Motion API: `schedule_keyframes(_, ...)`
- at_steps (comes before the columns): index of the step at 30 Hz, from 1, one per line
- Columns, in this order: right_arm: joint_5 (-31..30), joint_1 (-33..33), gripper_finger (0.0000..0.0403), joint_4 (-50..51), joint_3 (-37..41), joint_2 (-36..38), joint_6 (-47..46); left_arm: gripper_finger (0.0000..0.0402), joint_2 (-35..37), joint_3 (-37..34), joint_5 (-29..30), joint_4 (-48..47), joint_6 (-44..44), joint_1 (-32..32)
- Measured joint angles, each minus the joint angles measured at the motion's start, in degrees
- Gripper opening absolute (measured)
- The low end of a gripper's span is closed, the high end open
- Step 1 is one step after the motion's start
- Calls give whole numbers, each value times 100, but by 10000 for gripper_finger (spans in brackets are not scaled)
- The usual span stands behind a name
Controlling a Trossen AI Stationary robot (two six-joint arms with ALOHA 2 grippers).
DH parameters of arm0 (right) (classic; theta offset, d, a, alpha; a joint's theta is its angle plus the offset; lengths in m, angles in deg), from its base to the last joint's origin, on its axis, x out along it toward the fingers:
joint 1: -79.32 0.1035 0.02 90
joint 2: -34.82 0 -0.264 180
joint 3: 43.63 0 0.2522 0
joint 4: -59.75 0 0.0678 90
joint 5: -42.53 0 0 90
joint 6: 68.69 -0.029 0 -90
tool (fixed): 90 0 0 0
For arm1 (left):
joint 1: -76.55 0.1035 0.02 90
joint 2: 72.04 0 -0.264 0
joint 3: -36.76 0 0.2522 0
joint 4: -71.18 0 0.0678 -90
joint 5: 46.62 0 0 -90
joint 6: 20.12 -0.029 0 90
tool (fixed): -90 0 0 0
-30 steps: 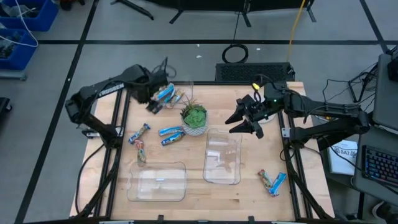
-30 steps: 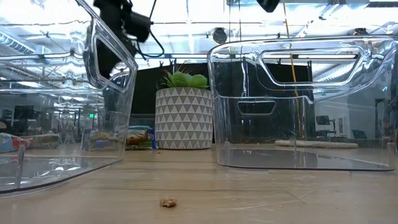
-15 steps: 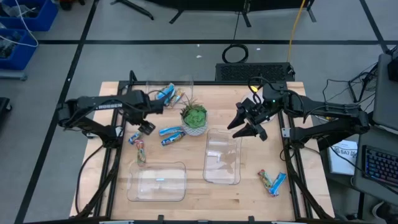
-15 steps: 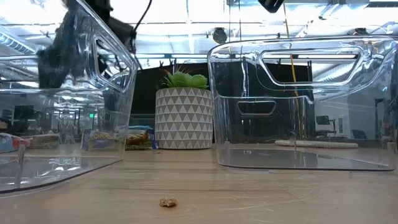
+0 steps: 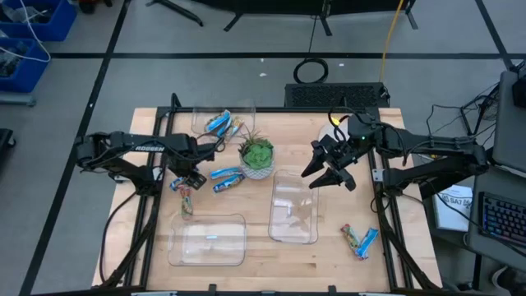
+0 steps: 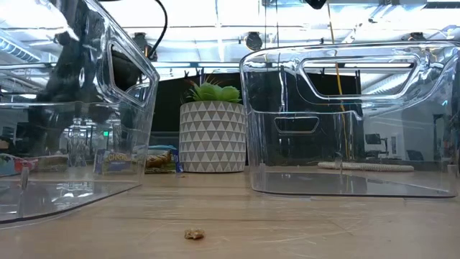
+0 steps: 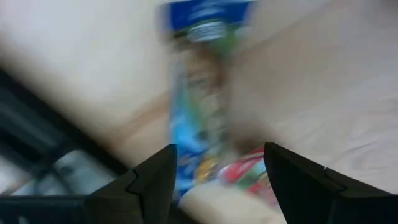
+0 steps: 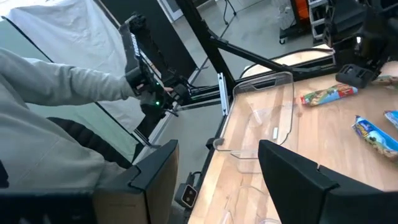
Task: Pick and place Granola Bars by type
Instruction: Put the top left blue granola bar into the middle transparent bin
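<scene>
My left gripper (image 5: 187, 175) is open and hovers low over the left part of the table. In the left wrist view a blue-wrapped bar (image 7: 199, 124) and a red multicoloured bar (image 7: 249, 174) lie under the left gripper (image 7: 221, 186), both blurred. Two blue bars (image 5: 225, 175) lie flat beside the plant, and a multicoloured bar (image 5: 185, 202) lies near them. Further bars (image 5: 220, 123) sit in the far clear bin. One multicoloured and one blue bar (image 5: 360, 240) lie at the near right. My right gripper (image 5: 329, 171) is open above the far end of the right bin (image 5: 294, 232).
A potted green plant (image 5: 256, 156) stands mid-table between the arms. A clear bin (image 5: 207, 251) sits at the near left and another (image 5: 238, 108) at the far edge. A crumb (image 6: 192, 234) lies on the near wood. A person's grey sleeve (image 8: 56, 87) shows beyond the table.
My left gripper has swung from the far bin toward the near-left part of the table and come down over the bars lying there. My right gripper has drifted slightly toward the near edge. No bar has moved.
</scene>
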Motion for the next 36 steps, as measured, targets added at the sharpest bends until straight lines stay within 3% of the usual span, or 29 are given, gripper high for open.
schedule_keyframes(6, -31, 109, 212, -86, 0, -2, -127, 244, 2, -258, 428, 160, -117, 38)
schedule_keyframes(10, -35, 169, 212, -467, 0, -2, -151, 217, 0, -552, 168, 527, -373, 203)
schedule_keyframes(13, -34, 192, 212, -892, 0, -2, -288, 164, -2, -647, -120, 630, -321, 322)
schedule_keyframes(17, -205, 186, 212, -1168, -2, 0, -305, 49, -2, -420, -196, 612, -296, 385)
schedule_keyframes(19, -330, 185, 211, -1154, -2, 0, -291, 21, -2, -115, -267, 625, -373, 376)
schedule_keyframes(26, -702, 131, 204, -1160, -2, -2, -245, 18, 0, 1591, -113, 402, -442, 227)
schedule_keyframes(33, -1904, -94, 212, -1664, -2, 13, -111, 23, 0, 3703, 320, 388, -812, -235)
schedule_keyframes(36, -2271, -157, 216, -2088, -2, -97, 70, 15, 2, 4451, 498, 967, -1040, -418)
